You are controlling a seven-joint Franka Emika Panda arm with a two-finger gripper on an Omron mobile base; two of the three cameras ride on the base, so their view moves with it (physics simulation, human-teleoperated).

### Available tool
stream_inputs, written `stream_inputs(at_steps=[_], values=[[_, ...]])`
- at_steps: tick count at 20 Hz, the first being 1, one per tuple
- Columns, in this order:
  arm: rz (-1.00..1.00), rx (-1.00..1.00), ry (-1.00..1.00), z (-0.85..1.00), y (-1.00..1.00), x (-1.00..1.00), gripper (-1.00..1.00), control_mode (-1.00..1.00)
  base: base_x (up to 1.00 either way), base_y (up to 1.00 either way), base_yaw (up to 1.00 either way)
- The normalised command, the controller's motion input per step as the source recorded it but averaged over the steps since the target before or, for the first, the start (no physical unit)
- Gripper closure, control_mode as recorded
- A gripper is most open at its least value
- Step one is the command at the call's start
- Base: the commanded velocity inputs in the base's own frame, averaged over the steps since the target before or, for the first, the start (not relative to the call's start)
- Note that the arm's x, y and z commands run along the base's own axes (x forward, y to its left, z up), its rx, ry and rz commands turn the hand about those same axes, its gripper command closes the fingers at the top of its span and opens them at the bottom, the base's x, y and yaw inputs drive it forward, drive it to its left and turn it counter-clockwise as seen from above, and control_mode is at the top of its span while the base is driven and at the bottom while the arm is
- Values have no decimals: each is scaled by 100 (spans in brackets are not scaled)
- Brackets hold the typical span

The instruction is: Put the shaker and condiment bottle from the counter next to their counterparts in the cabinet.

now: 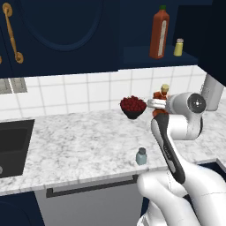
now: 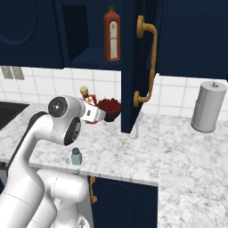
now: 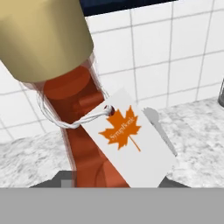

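My gripper (image 1: 155, 104) is shut on the condiment bottle (image 1: 160, 94), a small red-orange bottle with a yellow cap, beside the back wall tiles. In the hand view the condiment bottle (image 3: 81, 122) leans left between my fingertips (image 3: 61, 181), its white maple-leaf tag dangling; its base is hidden. From the right the condiment bottle (image 2: 89, 98) rises above the gripper (image 2: 94, 114). The pale blue-grey shaker (image 1: 141, 156) stands upright near the counter's (image 1: 79, 141) front edge, left of my arm; the shaker (image 2: 76, 156) is untouched. On the open cabinet's shelf (image 1: 141, 57) stand a tall red bottle (image 1: 159, 33) and a yellow shaker (image 1: 178, 47).
A dark bowl of red fruit (image 1: 133, 106) sits just left of the gripper. The open navy cabinet door (image 2: 133, 67) with its brass handle (image 2: 149, 62) hangs right of the shelf. A paper towel roll (image 2: 208, 107) stands further right. The sink (image 1: 13, 145) lies at left.
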Motion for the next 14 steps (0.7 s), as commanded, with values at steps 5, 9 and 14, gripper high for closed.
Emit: stream_inputs(at_steps=[5,9,14], values=[[6,-6,0,40,1,-18,100,-100,0,0,0],[1,0,0,51,0,-27,100,-100,0,0,0],[0,8,7,55,0,-30,100,-100,0,0,0]])
